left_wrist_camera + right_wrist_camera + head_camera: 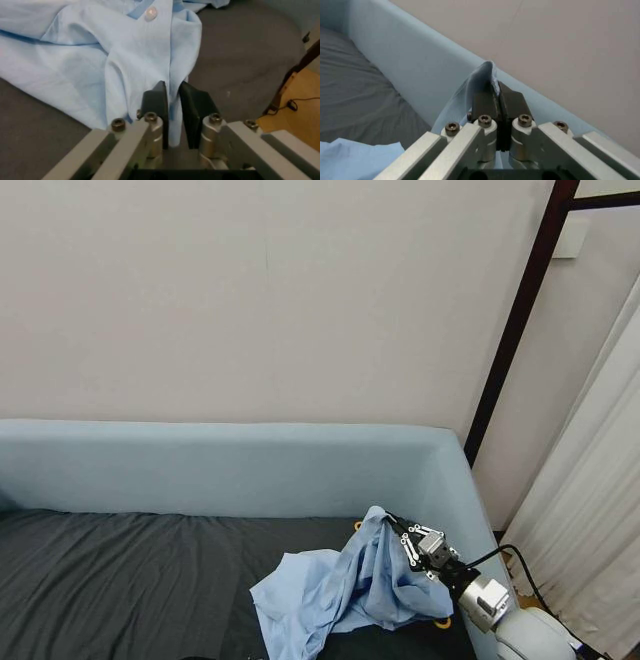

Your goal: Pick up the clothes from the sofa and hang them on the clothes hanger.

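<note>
Pale wall (250, 300) rose behind a sofa with a light blue backrest (200, 470) and a dark grey seat (100, 580). A dark pole (520, 310) stood at the sofa's right end, with a white curtain (590, 510) beyond it.

The light blue shirt (340, 590) lay bunched at the right end of the seat, near the armrest, and one fold of it was drawn up above the rest. The right gripper (392, 525) reached in from the lower right and held that raised fold. In the right wrist view its fingers (485, 101) were pressed together with the cloth (482, 75) pinched between them, the backrest and wall behind.

In the left wrist view the left gripper (172, 88) sat low over the shirt (100, 56) spread on the grey seat. Its fingers (155, 103) were close together, with a strip of the buttoned front edge loose between them. A white button (150, 13) showed farther along that edge, and wooden floor (295, 105) lay off to one side
</note>
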`<state>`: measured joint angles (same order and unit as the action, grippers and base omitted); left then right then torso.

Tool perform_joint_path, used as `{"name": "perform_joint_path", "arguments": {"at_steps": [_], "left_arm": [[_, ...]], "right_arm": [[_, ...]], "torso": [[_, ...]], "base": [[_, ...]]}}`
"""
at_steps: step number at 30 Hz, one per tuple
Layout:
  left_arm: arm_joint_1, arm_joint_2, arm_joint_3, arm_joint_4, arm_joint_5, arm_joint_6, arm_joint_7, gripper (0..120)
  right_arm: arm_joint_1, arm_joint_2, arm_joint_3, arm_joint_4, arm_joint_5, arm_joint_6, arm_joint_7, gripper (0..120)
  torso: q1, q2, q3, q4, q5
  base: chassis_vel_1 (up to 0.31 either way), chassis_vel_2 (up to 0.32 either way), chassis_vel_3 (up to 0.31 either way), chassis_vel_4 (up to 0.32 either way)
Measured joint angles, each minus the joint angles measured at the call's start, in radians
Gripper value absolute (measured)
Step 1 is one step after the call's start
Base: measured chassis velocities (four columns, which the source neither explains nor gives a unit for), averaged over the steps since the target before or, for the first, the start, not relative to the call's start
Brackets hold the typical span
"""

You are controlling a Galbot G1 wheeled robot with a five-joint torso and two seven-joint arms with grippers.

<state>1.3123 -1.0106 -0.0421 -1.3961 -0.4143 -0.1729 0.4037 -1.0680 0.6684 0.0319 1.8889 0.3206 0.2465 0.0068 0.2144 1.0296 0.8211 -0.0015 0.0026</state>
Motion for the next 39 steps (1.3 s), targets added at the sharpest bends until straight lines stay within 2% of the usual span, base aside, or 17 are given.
{"name": "perform_joint_path", "arguments": {"at_steps": [2, 4, 7, 9, 11, 12, 13, 15, 17, 18, 22, 26, 33, 39], "left_arm": [[0.036, 0.056, -0.007, -0.081, -0.022, 0.015, -0.002, 28], [0.045, 0.069, -0.011, -0.101, -0.029, 0.018, -0.001, 32], [0.074, 0.136, -0.047, -0.204, -0.087, 0.029, 0.050, 47], [0.070, 0.147, -0.055, -0.221, -0.103, 0.028, 0.073, 48], [0.025, 0.163, -0.066, -0.228, -0.157, 0.020, 0.130, 59], [-0.016, 0.158, -0.061, -0.203, -0.173, 0.022, 0.137, 65], [-0.016, 0.158, -0.061, -0.203, -0.173, 0.022, 0.137, 65], [-0.093, 0.128, -0.032, -0.128, -0.178, 0.025, 0.121, 73], [-0.190, 0.071, 0.008, -0.011, -0.177, 0.018, 0.107, 83], [-0.190, 0.071, 0.008, -0.011, -0.177, 0.018, 0.107, 83], [-0.304, -0.054, 0.052, 0.153, -0.182, -0.012, 0.116, 98], [-0.338, -0.127, 0.052, 0.231, -0.194, -0.029, 0.169, 108], [-0.371, -0.215, 0.032, 0.359, -0.229, -0.069, 0.214, 115], [-0.376, -0.254, -0.006, 0.411, -0.238, -0.071, 0.252, 113]], "right_arm": [[-0.001, -0.004, 0.014, -0.002, 0.002, 0.005, -0.004, 0], [-0.002, -0.005, 0.018, -0.002, 0.003, 0.006, -0.005, 0], [-0.008, -0.009, 0.035, -0.006, 0.006, 0.013, -0.010, 0], [-0.009, -0.010, 0.039, -0.009, 0.006, 0.015, -0.012, 0], [-0.009, -0.012, 0.048, -0.017, 0.006, 0.021, -0.018, 0], [-0.009, -0.012, 0.048, -0.019, 0.007, 0.022, -0.018, 0], [-0.009, -0.012, 0.048, -0.019, 0.007, 0.022, -0.018, 0], [-0.005, -0.010, 0.047, -0.022, 0.007, 0.023, -0.018, 0], [0.007, -0.007, 0.037, -0.022, 0.008, 0.024, -0.018, 0], [0.007, -0.007, 0.037, -0.022, 0.008, 0.024, -0.018, 0], [0.018, -0.006, 0.032, -0.015, 0.007, 0.026, -0.022, 0], [0.020, -0.009, 0.034, -0.013, 0.006, 0.028, -0.028, 0], [0.016, -0.013, 0.045, -0.015, 0.006, 0.032, -0.032, 0], [0.021, -0.014, 0.043, -0.008, 0.006, 0.033, -0.033, 0]], "torso": [[0.000, 0.000, 0.000, 0.0001, -0.0001], [0.000, 0.000, 0.000, 0.0003, 0.0000], [0.000, 0.000, 0.000, 0.0004, 0.0001], [0.000, 0.000, 0.000, 0.0003, 0.0001], [0.000, 0.000, 0.000, 0.0001, 0.0001], [0.000, 0.000, 0.000, 0.0000, 0.0001], [0.000, 0.000, 0.000, 0.0000, 0.0001], [0.000, 0.000, 0.000, 0.0000, 0.0001], [0.000, 0.000, 0.000, 0.0000, -0.0002], [0.000, 0.000, 0.000, 0.0000, -0.0002], [0.000, 0.000, 0.000, -0.0001, -0.0003], [0.000, 0.000, 0.000, -0.0001, 0.0000], [0.000, 0.000, 0.000, 0.0002, 0.0001], [0.000, 0.000, 0.000, 0.0002, 0.0000]], "base": [[0.000, 0.000, 0.000, 0.000], [0.000, 0.000, 0.000, 0.000], [0.000, 0.000, 0.000, 0.000], [0.000, 0.000, 0.000, 0.000], [0.000, 0.000, 0.000, 0.000], [0.000, 0.000, 0.000, 0.000], [0.000, 0.000, 0.000, 0.000], [0.000, 0.000, 0.000, 0.000], [0.000, 0.000, 0.000, 0.000], [0.000, 0.000, 0.000, 0.000], [0.000, 0.000, 0.000, 0.000], [0.000, 0.000, 0.000, 0.000], [0.000, 0.000, 0.000, 0.000], [0.000, 0.000, 0.000, 0.000]]}}
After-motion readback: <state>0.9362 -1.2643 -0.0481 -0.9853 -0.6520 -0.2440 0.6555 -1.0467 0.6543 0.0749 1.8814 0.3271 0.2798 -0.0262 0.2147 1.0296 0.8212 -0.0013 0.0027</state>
